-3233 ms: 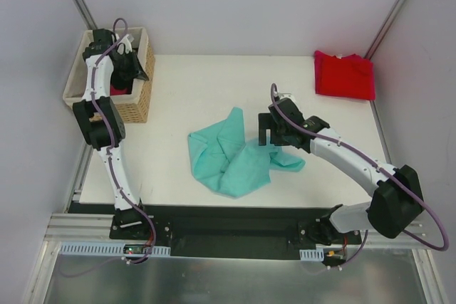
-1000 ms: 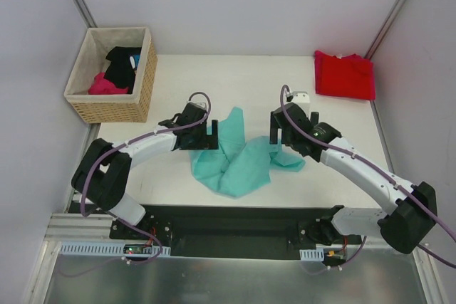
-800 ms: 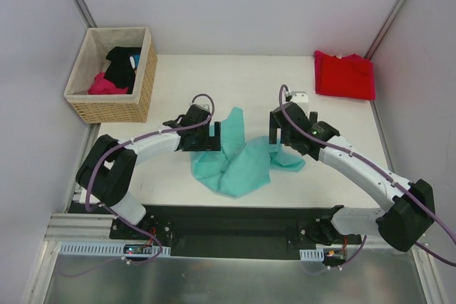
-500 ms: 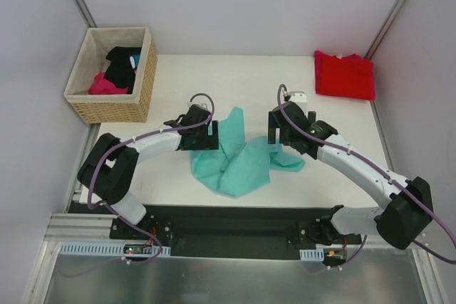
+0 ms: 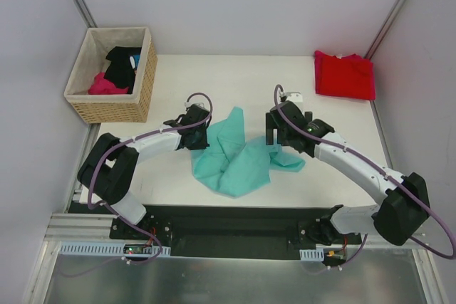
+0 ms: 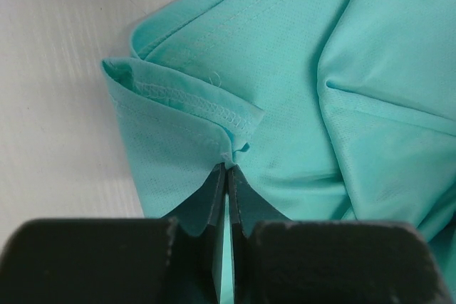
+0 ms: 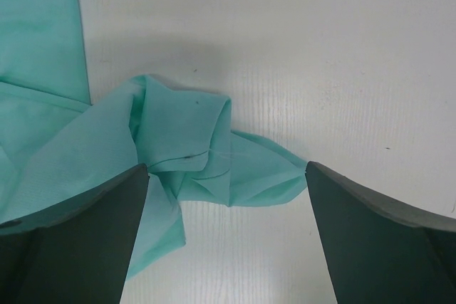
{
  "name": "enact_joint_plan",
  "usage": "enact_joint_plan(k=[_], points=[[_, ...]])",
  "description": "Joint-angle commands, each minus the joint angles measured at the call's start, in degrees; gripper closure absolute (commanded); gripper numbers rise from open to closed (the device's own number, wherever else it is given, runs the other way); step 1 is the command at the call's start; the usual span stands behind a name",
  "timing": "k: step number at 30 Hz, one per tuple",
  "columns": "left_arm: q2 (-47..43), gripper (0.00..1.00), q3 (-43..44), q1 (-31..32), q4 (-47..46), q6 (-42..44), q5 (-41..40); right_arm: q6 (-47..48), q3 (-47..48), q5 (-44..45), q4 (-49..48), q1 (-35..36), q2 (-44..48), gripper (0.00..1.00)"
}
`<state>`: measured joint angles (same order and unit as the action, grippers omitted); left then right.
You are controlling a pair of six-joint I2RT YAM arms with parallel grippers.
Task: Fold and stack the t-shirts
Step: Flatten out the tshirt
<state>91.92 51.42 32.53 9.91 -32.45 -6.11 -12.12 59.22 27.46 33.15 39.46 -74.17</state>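
The teal t-shirt (image 5: 239,158) lies crumpled in the middle of the table. My left gripper (image 5: 204,137) is at its left edge; in the left wrist view the gripper (image 6: 228,167) is shut on a pinch of the teal t-shirt (image 6: 320,48) just below a hemmed fold. My right gripper (image 5: 273,134) is open over the shirt's bunched right end; in the right wrist view the gripper (image 7: 226,170) straddles the teal folds (image 7: 192,147) with nothing held. The red t-shirt (image 5: 345,75) lies folded at the back right corner.
A wicker basket (image 5: 117,110) stands at the back left, off the table's corner, holding a black garment (image 5: 122,62) and a magenta-pink garment (image 5: 103,83). The white table (image 5: 235,83) ends at a black rail in front.
My left arm has swung from the basket to the teal shirt's left edge and its jaws have shut on the cloth. My right gripper has edged slightly to the right.
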Motion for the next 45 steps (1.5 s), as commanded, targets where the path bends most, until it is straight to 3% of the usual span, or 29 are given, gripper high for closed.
enact_joint_plan(k=[1, 5, 13, 33, 34, 37, 38, 40, 41, 42, 45], points=[[-0.95, 1.0, 1.49, -0.45, 0.9, -0.78, -0.4, 3.85, 6.77, -5.47, -2.65, -0.26, -3.77, 0.03], [-2.09, 1.0, 1.14, -0.45, 0.9, -1.04, -0.75, 6.4, 15.91, -17.15, -3.0, 0.26, -12.03, 0.03], [-3.41, 1.0, -0.53, -0.45, 0.81, -1.3, -1.1, 8.34, 27.44, -21.22, -1.6, 3.52, -25.57, 0.03], [-5.61, 1.0, -1.76, -0.54, 1.07, -0.16, -3.21, 4.65, 11.19, -21.22, -10.12, 4.22, -29.63, 0.01], [-5.7, 1.0, -1.67, -0.54, 1.07, -0.16, -3.21, 4.47, 10.57, -21.57, -10.64, 4.22, -29.54, 0.04], [-5.96, 1.0, -1.94, -0.45, 1.07, -0.16, -3.38, 4.12, 9.16, -21.92, -11.7, 4.13, -29.28, 0.33], [-6.05, 1.0, -2.02, -0.54, 1.07, -0.16, -3.47, 3.51, 9.07, -21.67, -11.44, 4.13, -28.93, 0.53], [-6.58, 1.0, -2.29, -0.54, 1.08, -0.25, -3.47, 3.51, 9.16, -19.92, -10.91, 4.31, -27.26, 0.72], [-6.93, 1.0, -2.37, -0.54, 1.16, -0.16, -3.47, 3.77, 9.42, -18.69, -10.3, 4.48, -26.47, 0.94], [-7.8, 1.0, -2.55, -0.54, 1.25, -0.25, -3.56, 4.03, 10.64, -17.28, -9.42, 4.83, -24.64, 0.99], [-11.39, 1.0, -2.12, -0.45, 1.95, 0.36, -3.47, 6.48, 15.28, -12.27, -5.82, 5.97, -21.55, 0.99]])
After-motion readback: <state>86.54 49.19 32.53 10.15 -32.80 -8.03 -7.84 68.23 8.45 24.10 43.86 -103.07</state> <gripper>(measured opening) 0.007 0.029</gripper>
